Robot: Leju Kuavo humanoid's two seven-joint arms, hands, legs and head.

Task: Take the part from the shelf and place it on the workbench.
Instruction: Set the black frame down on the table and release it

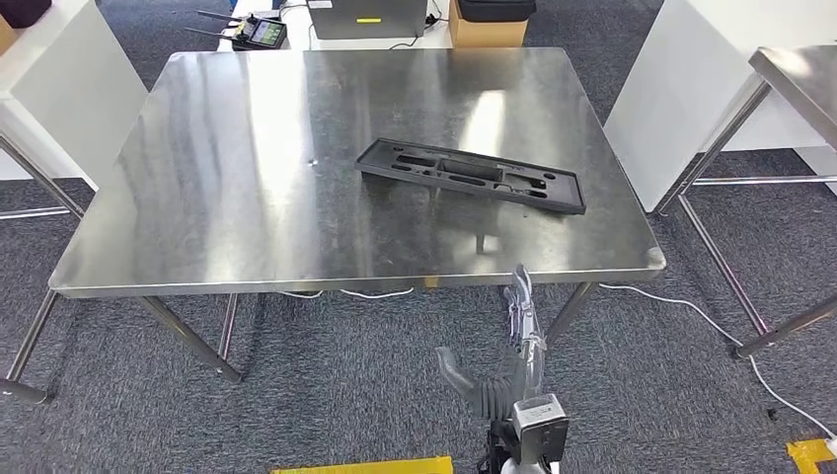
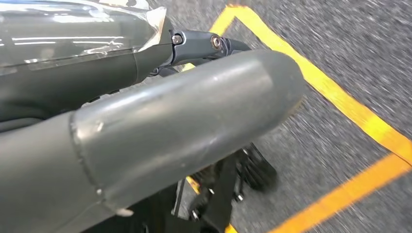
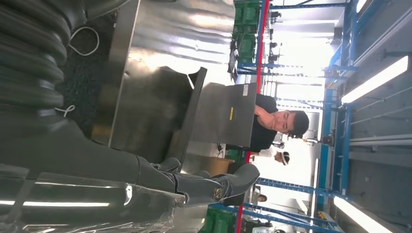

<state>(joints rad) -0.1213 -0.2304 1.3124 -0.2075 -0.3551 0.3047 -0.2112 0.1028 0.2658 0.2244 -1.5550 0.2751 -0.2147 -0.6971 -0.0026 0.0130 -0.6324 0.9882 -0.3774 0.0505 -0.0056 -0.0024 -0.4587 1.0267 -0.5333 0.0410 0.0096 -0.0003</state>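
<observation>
nearest the head camera, the right hand point(image 1: 513, 346) hangs in front of the workbench's near edge, fingers straight and pointing up towards the table, thumb splayed to the side, holding nothing. my guess is it has let go and is backing out of the way, since nothing lies between its fingers and the part rests free on the table. in the right wrist view the same hand point(image 3: 194, 182) shows its dark fingers extended and empty.

the left hand point(image 2: 160, 131) looms in its own wrist camera as a thick grey thumb against grey carpet with yellow floor tape point(image 2: 369, 121); the arm seems to be hanging down, and i cannot tell whether its fingers are spread or curled.

beyond the right hand, the workbench point(image 1: 247, 197) is a bare steel table, glossy with ceiling-light reflections. the part point(image 1: 471, 175), a long flat black moulded tray with recesses, lies flat on it, right of centre and slightly skewed to the table's edges. it sits well in from every rim, so it looks stably placed and the task appears essentially done.

farther off, a white cable point(image 1: 711, 326) runs over the carpet, a second steel table point(image 1: 799, 74) stands to the right, white panels flank both sides, and a laptop point(image 1: 367, 18) and a cardboard box point(image 1: 486, 32) sit behind the bench. the right wrist view catches a person point(image 3: 279, 124) behind the laptop and blue racking point(image 3: 340, 97).
</observation>
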